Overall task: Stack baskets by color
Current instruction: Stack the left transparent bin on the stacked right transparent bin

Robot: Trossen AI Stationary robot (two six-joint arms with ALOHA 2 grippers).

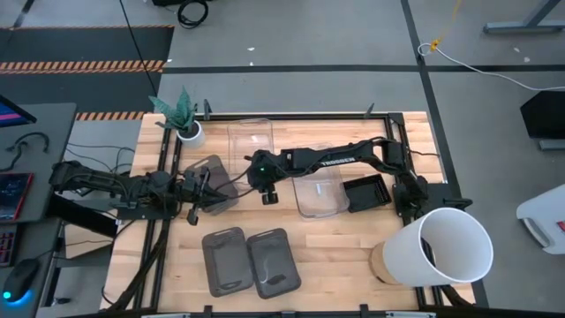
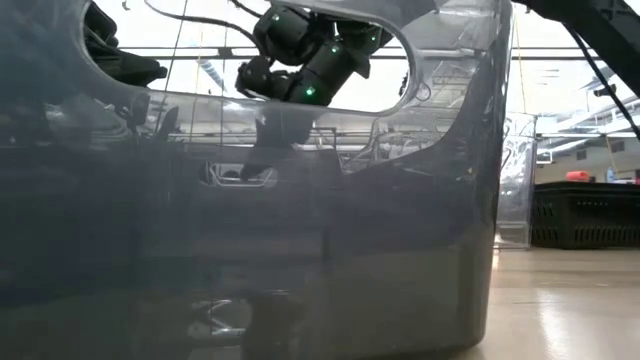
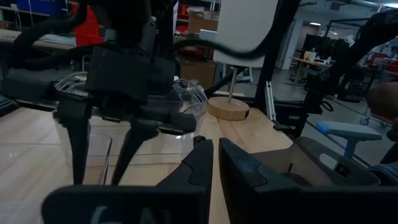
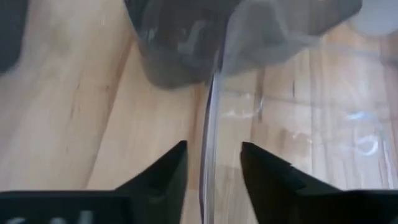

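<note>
Big white bucket lying at the table's right front corner. Two grey baskets side by side near the front edge. Left gripper closed on nothing above a grey basket left of centre. Right gripper parted around a clear basket's wall, not squeezing

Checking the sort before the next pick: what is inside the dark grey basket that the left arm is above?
Seen from above, the dark grey basket looks empty, with only its own floor showing. The left gripper and arm cover its left rim, so that edge cannot be checked.
</note>
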